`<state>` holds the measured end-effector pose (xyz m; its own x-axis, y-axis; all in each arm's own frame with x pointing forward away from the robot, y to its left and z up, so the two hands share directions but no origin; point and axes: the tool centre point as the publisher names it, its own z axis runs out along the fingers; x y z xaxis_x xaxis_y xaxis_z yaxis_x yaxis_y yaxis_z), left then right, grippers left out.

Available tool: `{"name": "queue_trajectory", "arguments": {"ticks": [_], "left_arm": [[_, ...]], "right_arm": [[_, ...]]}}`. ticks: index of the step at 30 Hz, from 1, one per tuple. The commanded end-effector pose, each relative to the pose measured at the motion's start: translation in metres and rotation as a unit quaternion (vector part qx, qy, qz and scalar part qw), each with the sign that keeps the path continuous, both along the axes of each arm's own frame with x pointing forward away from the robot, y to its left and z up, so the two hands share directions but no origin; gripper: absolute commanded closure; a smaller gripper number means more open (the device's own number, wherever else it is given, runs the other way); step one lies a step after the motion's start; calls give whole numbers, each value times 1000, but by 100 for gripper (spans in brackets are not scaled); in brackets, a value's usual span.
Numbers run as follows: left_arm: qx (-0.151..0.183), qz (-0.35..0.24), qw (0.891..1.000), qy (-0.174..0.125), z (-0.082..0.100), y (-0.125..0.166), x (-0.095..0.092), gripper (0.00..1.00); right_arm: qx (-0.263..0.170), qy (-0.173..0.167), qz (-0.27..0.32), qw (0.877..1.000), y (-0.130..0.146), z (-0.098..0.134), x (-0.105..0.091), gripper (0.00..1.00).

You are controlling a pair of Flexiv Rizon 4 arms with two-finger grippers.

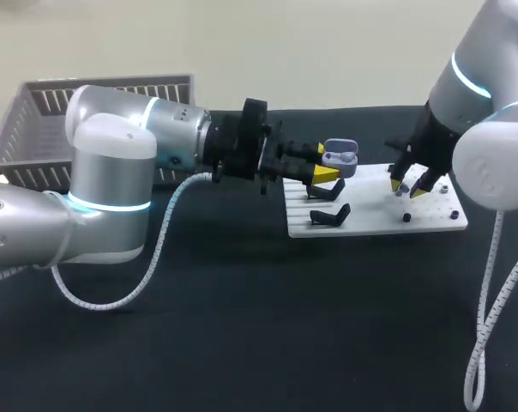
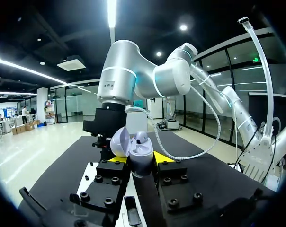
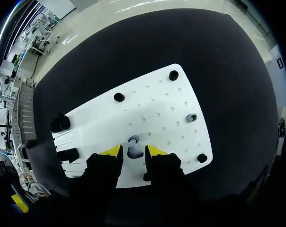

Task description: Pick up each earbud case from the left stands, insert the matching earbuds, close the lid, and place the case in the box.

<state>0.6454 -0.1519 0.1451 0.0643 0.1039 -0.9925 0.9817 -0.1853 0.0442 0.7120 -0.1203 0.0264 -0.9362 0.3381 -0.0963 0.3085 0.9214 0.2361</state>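
L arm reaches across the table (image 1: pixel 242 343). The left end effector (image 1: pixel 325 165) pinches the earbud case (image 1: pixel 340 158) from both sides, holding it well above the white board (image 1: pixel 379 225), over the black stands (image 1: pixel 329 215). The lid (image 2: pixel 120 142) is flipped open. One earbud is already in its pocket, the other pocket is empty.

R arm is down at the board's other end. The right end effector (image 1: pixel 410 187) has its yellow tips spread, straddling a small earbud (image 3: pixel 134 152) that stands in a little peg on the board. There's a gap on each side, so no grip yet as far as I can see.

What could go wrong, IMO:
- The earbud is tiny and rounded. If the fingers close off-centre it probably squirts out or rolls across the board.
- The tips sit v. low, so any further drop likely jams them on the board.
- The little peg (image 3: pixel 133 139) holds the earbud and could snag it on the lift.
- At insertion, a push that's off-axis may twist the case in its pinch or knock the lid shut.
- The two arms work close together, so there's a collision risk.

The box (image 1: pixel 36 129) is well apart, far left behind the L arm.
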Motion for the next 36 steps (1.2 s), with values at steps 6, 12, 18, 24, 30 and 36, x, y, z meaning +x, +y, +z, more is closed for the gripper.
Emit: {"name": "queue_trajectory", "arguments": {"ticks": [6,12,18,24,30,36], "left_arm": [[0,1,1000,0,0,0,0,100],[0,1,1000,0,0,0,0,100],[0,1,1000,0,0,0,0,100],[0,1,1000,0,0,0,0,100],[0,1,1000,0,0,0,0,100],[0,1,1000,0,0,0,0,100]], "right_arm": [[0,2,-1,1000,-1,-2,4,87],[-1,1,-3,1000,-4,1,1,100],[0,-6,-4,1000,-5,19,-10,100],[3,-26,-4,1000,-4,55,-23,100],[8,-54,0,999,-1,102,-34,100],[25,-76,24,997,6,151,-46,100]]}}
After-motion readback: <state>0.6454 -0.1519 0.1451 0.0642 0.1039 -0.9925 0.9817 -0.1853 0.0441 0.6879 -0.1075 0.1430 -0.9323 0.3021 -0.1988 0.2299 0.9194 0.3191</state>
